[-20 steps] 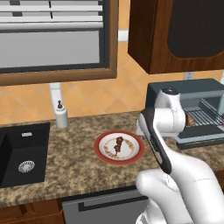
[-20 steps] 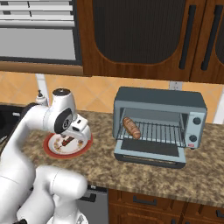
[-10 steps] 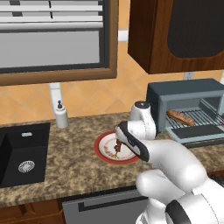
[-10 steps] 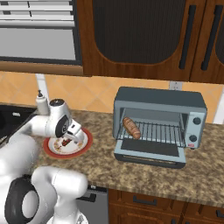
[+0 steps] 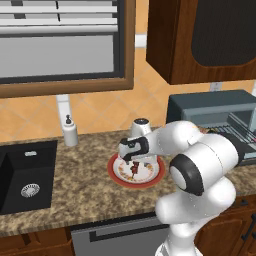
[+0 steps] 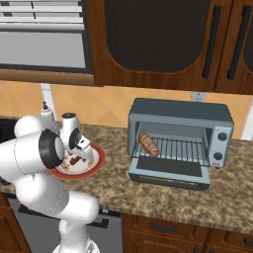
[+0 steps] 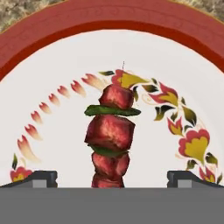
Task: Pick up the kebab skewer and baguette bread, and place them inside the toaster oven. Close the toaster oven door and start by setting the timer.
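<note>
1. The speckled brown granite counter [image 6: 188,197] carries everything in play, with a black sink [image 5: 20,175] set into it at the far left.
2. The boxy grey-blue toaster oven [image 6: 180,141] stands on the counter well to the arm's right. Its grey-blue door [image 6: 168,174] is folded down flat in front.
3. The stubby golden-brown baguette bread [image 6: 148,144] already lies on the wire rack inside, at the left end.
4. The round white plate with a red rim and painted flowers [image 7: 52,48] sits between sink and oven, directly under the hand.
5. The two-finger dark gripper [image 7: 111,177] hangs just above the plate, jaws spread wide and empty.
6. The kebab skewer of dark red meat chunks and green slices [image 7: 111,135] lies on the plate between the two fingertips [image 7: 39,178]. Its long axis runs straight away from the hand in the hand view, across the line joining the tips, so a straight descent and a squeeze should catch the chunks from both sides.
</note>
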Tool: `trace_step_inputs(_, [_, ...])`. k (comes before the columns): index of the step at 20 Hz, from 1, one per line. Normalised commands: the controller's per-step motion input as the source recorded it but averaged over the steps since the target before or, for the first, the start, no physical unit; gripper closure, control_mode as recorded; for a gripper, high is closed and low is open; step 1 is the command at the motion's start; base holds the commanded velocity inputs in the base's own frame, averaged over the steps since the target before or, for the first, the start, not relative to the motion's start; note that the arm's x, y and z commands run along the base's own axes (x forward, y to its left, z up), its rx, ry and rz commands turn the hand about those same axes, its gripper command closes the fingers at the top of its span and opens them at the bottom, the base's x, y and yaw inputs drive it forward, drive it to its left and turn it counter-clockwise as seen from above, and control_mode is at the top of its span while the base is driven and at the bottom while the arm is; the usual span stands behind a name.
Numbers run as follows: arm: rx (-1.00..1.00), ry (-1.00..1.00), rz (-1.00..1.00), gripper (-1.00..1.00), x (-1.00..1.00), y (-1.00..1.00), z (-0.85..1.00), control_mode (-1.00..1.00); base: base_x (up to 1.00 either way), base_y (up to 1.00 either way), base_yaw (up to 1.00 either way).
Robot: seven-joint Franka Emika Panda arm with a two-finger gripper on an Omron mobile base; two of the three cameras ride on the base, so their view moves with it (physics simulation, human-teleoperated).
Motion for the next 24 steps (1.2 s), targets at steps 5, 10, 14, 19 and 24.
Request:
trace_step_inputs(5, [0.0, 0.16, -0.07, -1.0, 0.11, 0.1, -0.12, -1.0, 0.0, 0.0, 0.0])
trace_step_inputs(10, [0.0, 0.13, -0.11, -1.0, -0.08, 0.0, -0.09, -1.0, 0.0, 0.0, 0.0])
trace_step_inputs(14, [0.0, 0.14, -0.12, -1.0, -0.22, 0.0, -0.1, -1.0, 0.0, 0.0, 0.0])
trace_step_inputs(19, [0.0, 0.1, -0.1, -1.0, -0.39, 0.0, -0.01, -1.0, 0.0, 0.0, 0.0])
trace_step_inputs(24, [0.0, 0.05, -0.07, -1.0, -0.42, 0.0, 0.0, -1.0, 0.0, 0.0, 0.0])
